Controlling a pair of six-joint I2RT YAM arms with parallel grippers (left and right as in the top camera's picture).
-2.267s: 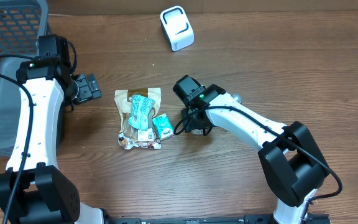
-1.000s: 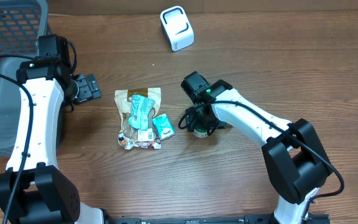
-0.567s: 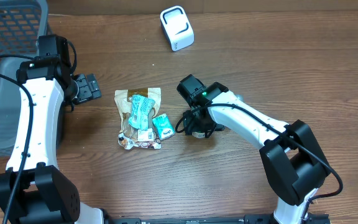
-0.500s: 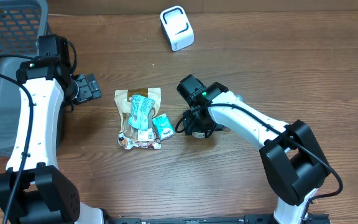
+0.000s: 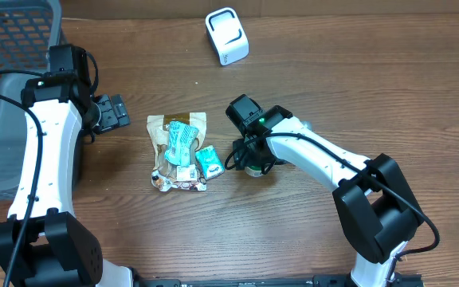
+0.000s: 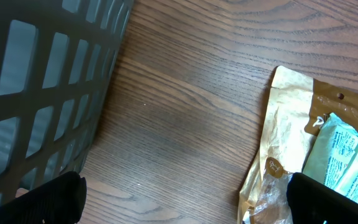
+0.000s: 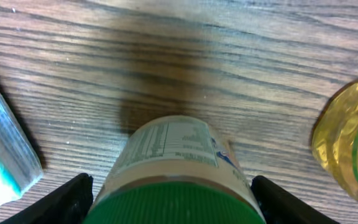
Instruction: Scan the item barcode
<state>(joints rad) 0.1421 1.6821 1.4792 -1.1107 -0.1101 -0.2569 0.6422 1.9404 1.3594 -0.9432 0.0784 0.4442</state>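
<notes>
A jar with a green lid and a white printed label [image 7: 173,155] stands on the wood table, just right of the snack packs [image 5: 178,151]. My right gripper [image 7: 173,200] straddles it from above, a finger on each side; a sliver of wood shows between the left finger and the jar. In the overhead view the jar [image 5: 253,168] peeks out under that gripper [image 5: 251,159]. The white scanner [image 5: 226,36] sits at the far edge. My left gripper [image 5: 118,112] is wide open over bare wood, left of the packs, with nothing in it [image 6: 185,199].
A dark mesh basket [image 5: 6,80] fills the far left. A brown pouch [image 6: 291,155] with a teal packet [image 6: 344,155] on it lies mid-table. A second teal packet [image 7: 2,162] and a yellow round thing [image 7: 350,143] flank the jar.
My right wrist has stayed in place with the jar beneath it, and its jaws have widened slightly. The left arm has not moved.
</notes>
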